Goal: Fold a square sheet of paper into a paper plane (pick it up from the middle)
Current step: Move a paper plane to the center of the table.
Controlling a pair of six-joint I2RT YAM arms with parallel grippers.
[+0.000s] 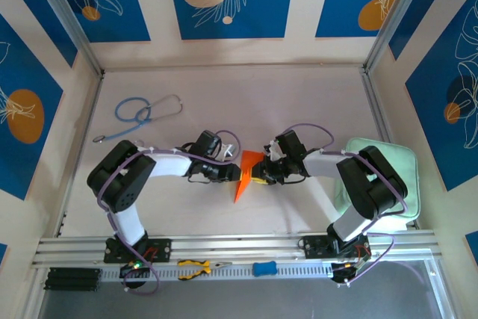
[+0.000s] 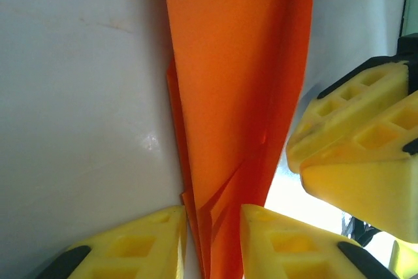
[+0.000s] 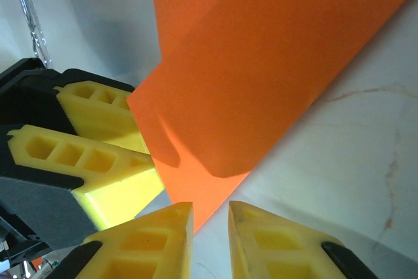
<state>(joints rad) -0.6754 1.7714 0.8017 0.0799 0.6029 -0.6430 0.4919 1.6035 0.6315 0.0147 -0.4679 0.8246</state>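
Observation:
The orange sheet of paper [image 1: 245, 173] is folded into a narrow pointed shape with layered flaps, its tip toward the near edge. It stands up off the table between both grippers. My left gripper [image 1: 230, 172] comes in from the left. In the left wrist view the folded layers [image 2: 235, 96] run down between its yellow fingers and fill the gap, but this gripper [image 2: 212, 217] is still closing on the paper. My right gripper [image 1: 258, 173] faces it from the right. Its jaws [image 3: 210, 210] stand a little apart, with a corner of the paper [image 3: 261, 76] at their mouth and table showing between them.
A blue and grey stethoscope [image 1: 142, 113] lies at the back left. A pale green pad [image 1: 399, 177] sits under the right arm. Yellow pliers [image 1: 196, 268] and a small blue object [image 1: 264, 267] rest on the front rail. Metal frame posts stand at the back corners.

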